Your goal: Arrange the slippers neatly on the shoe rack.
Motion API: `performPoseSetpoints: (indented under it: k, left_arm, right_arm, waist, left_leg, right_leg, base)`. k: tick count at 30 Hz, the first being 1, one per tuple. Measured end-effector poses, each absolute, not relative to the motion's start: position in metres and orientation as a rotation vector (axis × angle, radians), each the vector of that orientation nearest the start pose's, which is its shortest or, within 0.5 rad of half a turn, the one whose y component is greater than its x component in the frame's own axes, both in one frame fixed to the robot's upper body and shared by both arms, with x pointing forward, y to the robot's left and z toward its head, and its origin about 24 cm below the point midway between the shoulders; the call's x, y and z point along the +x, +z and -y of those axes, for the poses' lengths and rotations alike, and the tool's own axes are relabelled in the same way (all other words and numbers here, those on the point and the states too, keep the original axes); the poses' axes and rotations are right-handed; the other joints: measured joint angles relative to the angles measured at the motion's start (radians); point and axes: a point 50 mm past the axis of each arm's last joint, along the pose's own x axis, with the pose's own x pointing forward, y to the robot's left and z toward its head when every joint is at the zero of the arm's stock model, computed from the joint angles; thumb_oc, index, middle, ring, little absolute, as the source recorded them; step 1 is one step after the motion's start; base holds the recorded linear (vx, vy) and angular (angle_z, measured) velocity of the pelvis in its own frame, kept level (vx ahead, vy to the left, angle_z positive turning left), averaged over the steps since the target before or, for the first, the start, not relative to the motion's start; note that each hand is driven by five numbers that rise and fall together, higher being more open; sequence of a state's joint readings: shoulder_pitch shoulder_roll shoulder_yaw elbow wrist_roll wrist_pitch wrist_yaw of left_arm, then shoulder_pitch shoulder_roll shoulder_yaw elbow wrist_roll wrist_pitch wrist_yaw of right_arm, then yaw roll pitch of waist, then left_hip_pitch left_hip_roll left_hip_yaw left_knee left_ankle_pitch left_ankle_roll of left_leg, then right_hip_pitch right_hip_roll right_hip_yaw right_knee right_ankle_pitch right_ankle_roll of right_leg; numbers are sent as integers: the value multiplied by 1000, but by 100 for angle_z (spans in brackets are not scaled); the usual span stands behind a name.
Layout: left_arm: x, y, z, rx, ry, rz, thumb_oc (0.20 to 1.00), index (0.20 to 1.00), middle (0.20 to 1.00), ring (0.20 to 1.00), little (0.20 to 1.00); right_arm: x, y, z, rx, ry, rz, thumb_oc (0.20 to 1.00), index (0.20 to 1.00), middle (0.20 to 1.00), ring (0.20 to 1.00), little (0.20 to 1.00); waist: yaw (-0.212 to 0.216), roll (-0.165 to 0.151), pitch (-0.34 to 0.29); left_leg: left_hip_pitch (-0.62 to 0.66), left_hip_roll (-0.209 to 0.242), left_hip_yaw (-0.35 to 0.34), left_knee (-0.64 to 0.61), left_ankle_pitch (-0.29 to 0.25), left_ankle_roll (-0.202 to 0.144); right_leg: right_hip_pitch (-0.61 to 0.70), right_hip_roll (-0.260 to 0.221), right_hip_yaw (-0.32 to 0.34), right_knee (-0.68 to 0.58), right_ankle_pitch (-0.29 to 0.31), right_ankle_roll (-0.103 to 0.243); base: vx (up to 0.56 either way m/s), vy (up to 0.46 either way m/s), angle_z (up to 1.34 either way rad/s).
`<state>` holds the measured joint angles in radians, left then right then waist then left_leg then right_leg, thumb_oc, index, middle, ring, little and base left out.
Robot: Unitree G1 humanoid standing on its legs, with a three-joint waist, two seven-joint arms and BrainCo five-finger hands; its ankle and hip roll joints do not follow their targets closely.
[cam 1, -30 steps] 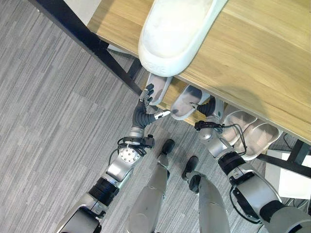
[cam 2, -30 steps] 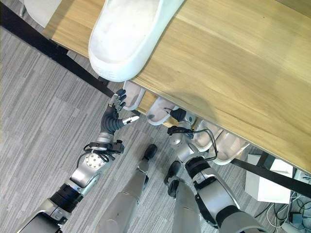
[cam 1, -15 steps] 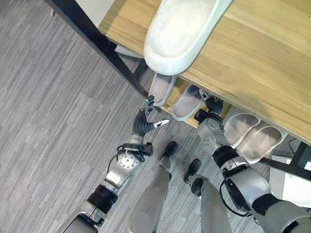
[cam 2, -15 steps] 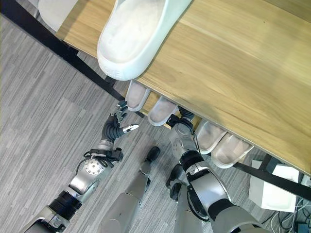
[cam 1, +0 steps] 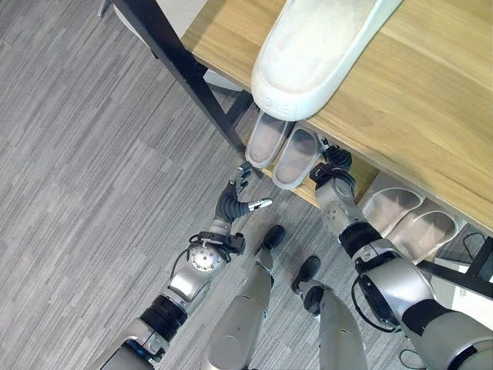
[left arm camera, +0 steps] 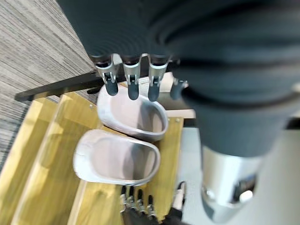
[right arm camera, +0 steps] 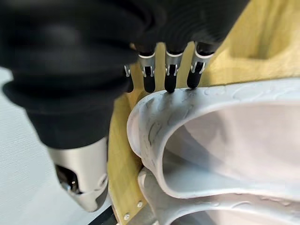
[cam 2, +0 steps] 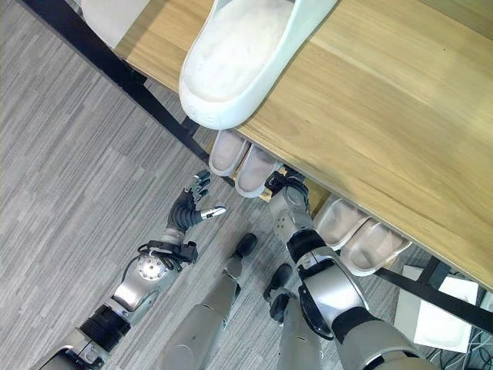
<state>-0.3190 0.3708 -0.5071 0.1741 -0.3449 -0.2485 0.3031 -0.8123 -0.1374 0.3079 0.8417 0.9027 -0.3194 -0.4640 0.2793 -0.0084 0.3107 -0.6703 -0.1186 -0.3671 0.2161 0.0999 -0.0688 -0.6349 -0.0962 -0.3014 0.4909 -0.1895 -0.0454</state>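
Two pale grey slippers, the left one [cam 1: 266, 139] and the right one [cam 1: 297, 157], lie side by side on the shoe rack's low wooden shelf [left arm camera: 42, 154], toes under the top board. My left hand [cam 1: 239, 197] hangs open over the floor, a short way from the left slipper [left arm camera: 133, 112]. My right hand [cam 1: 333, 165] is at the outer side of the right slipper [right arm camera: 187, 140], its straight fingertips [right arm camera: 168, 84] touching the slipper's rim. A large white slipper [cam 1: 320, 46] lies on the rack's top board [cam 1: 400, 100], heel over the front edge.
A second pair of pale slippers [cam 1: 407, 218] sits further right on the low shelf. The rack's black leg [cam 1: 192, 77] slants down to the left of the pair. A white box [cam 2: 447, 308] stands on the floor at the right.
The view has shifted. My left hand has drawn back from the left slipper to the floor side. The right slipper now lies close against the left one, with my right hand at its side.
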Motion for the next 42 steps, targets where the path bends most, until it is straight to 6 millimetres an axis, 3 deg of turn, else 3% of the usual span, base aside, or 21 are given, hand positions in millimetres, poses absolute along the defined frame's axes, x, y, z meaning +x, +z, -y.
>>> performPoseSetpoints:
  k: [5,9,11,13,17,22,25,28,31,34,35,37,39,40,42]
  left_arm:
    - [283,63,-130,44,-133,160,1000,1000,1000,1000,1000]
    - [269,43,-145,13,-90,70,1000,1000,1000,1000,1000]
    - [269,41,-148,2,-86,61,1000,1000,1000,1000,1000]
    - [263,37,-157,-19,-67,42,1000,1000,1000,1000,1000]
    - [250,22,-163,-27,-74,-23,1000,1000,1000,1000,1000]
    - [225,-2,-175,2,-94,-127,1000,1000,1000,1000,1000]
    - [212,-14,-181,93,-148,-181,1000,1000,1000,1000,1000]
    - [202,-28,-193,203,-200,-266,1000,1000,1000,1000,1000]
    - [200,-40,-190,313,-289,-323,1000,1000,1000,1000,1000]
    - [189,-59,-172,443,-487,-404,1000,1000,1000,1000,1000]
    - [191,-58,-158,521,-621,-387,1000,1000,1000,1000,1000]
    - [192,-44,-142,595,-773,-304,1000,1000,1000,1000,1000]
    - [207,-11,-119,670,-876,-119,1000,1000,1000,1000,1000]
    - [220,21,-107,755,-943,46,1000,1000,1000,1000,1000]
    - [228,55,-96,748,-950,200,1000,1000,1000,1000,1000]
  right_arm:
    - [336,51,115,385,-168,-58,1000,1000,1000,1000,1000]
    - [296,11,133,238,-124,-140,1000,1000,1000,1000,1000]
    - [292,8,145,143,-106,-137,1000,1000,1000,1000,1000]
    - [287,21,156,-11,-35,-51,1000,1000,1000,1000,1000]
    - [277,19,170,-109,-16,-35,1000,1000,1000,1000,1000]
    - [240,-8,181,-202,76,-138,1000,1000,1000,1000,1000]
    - [212,-24,190,-277,165,-217,1000,1000,1000,1000,1000]
    - [197,-35,194,-311,213,-279,1000,1000,1000,1000,1000]
    - [189,-48,196,-349,253,-346,1000,1000,1000,1000,1000]
    - [178,-63,202,-387,274,-439,1000,1000,1000,1000,1000]
    - [166,-68,208,-401,283,-482,1000,1000,1000,1000,1000]
    - [163,-70,211,-407,287,-506,1000,1000,1000,1000,1000]
    - [159,-72,211,-357,290,-526,1000,1000,1000,1000,1000]
    - [159,-72,210,-326,291,-530,1000,1000,1000,1000,1000]
    - [163,-69,211,-303,279,-517,1000,1000,1000,1000,1000]
  waist:
    - [-32,-20,14]
    - [-70,-17,10]
    - [-90,-15,7]
    - [-96,-11,1]
    - [-116,8,-73]
    - [-151,30,-133]
    - [-171,32,-152]
    - [-203,42,-179]
    - [-219,49,-196]
    - [-249,68,-224]
    - [-275,68,-237]
    - [-281,71,-256]
    - [-307,75,-264]
    - [-305,74,-264]
    - [-309,82,-271]
  left_leg:
    - [118,17,50,-59,2,15]
    - [226,33,80,-102,6,29]
    - [252,39,82,-124,4,32]
    - [312,54,101,-166,9,38]
    - [369,64,112,-220,18,48]
    - [477,68,148,-278,26,54]
    - [535,66,176,-295,24,55]
    - [555,65,191,-295,17,63]
    - [569,66,217,-295,17,64]
    - [587,78,246,-296,-8,70]
    - [595,83,269,-296,-15,64]
    - [596,89,286,-297,-28,61]
    - [595,90,296,-302,-28,61]
    - [593,92,296,-302,-27,61]
    - [592,92,300,-302,-26,62]
  right_leg:
    - [97,5,34,-53,10,9]
    - [208,23,66,-123,39,21]
    - [234,27,60,-149,40,22]
    - [289,41,76,-200,60,28]
    - [350,51,86,-268,85,37]
    - [474,58,113,-377,118,54]
    - [553,60,137,-457,146,66]
    - [601,63,147,-525,172,73]
    - [621,66,174,-558,200,69]
    - [631,75,203,-578,207,76]
    - [626,78,227,-578,209,72]
    - [616,81,248,-578,210,62]
    - [613,82,252,-578,218,64]
    - [612,83,251,-578,220,64]
    - [612,83,255,-573,229,76]
  base:
    - [24,26,-22]
    - [7,28,-30]
    - [115,-16,2]
    - [82,-6,-23]
    - [88,8,-14]
    - [81,-11,-17]
    - [86,1,-21]
    - [67,-7,-16]
    - [43,-4,-23]
    - [59,-5,-38]
    - [53,-25,-41]
    - [25,-30,-45]
    - [20,-21,-18]
    - [12,-15,-3]
    - [4,-16,-7]
